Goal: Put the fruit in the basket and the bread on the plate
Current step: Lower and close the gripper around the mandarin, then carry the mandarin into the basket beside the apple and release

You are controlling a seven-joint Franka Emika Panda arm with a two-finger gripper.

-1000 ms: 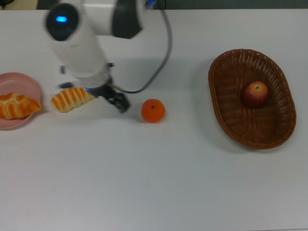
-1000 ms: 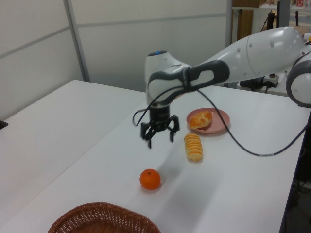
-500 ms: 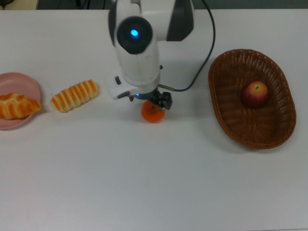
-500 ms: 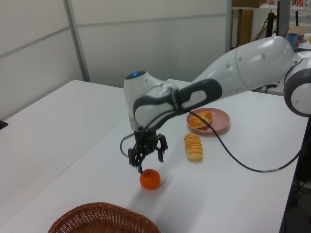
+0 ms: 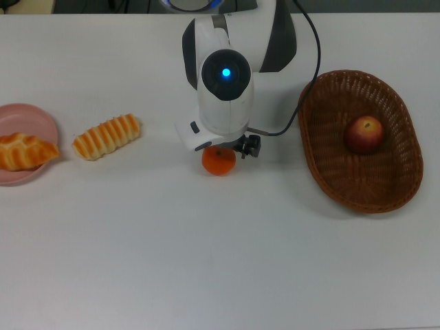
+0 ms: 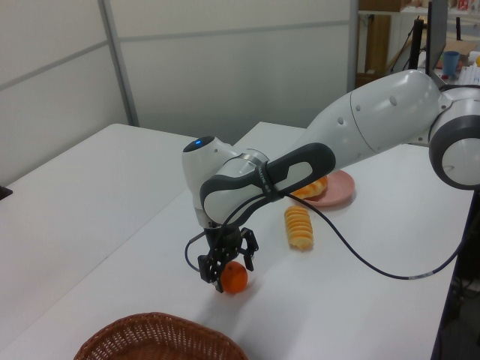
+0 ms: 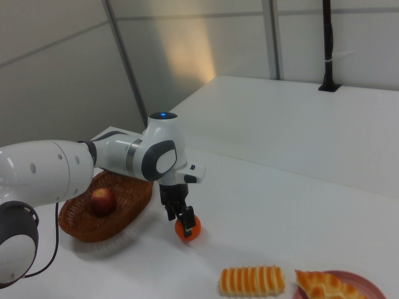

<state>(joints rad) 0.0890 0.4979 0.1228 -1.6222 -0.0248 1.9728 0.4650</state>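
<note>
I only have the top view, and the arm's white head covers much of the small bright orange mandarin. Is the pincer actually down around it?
Observer: Yes. The left view shows the pincer lowered at the small bright orange mandarin, with a finger on either side of it.
Reviewer: Has it closed on the fruit?
Observer: No. In the left view the fingers are spread open. I cannot tell whether either one touches the peel.
Reviewer: Is the mandarin off the surface?
Observer: No. The right view shows it sitting on the white table, with no gap beneath it.
</note>
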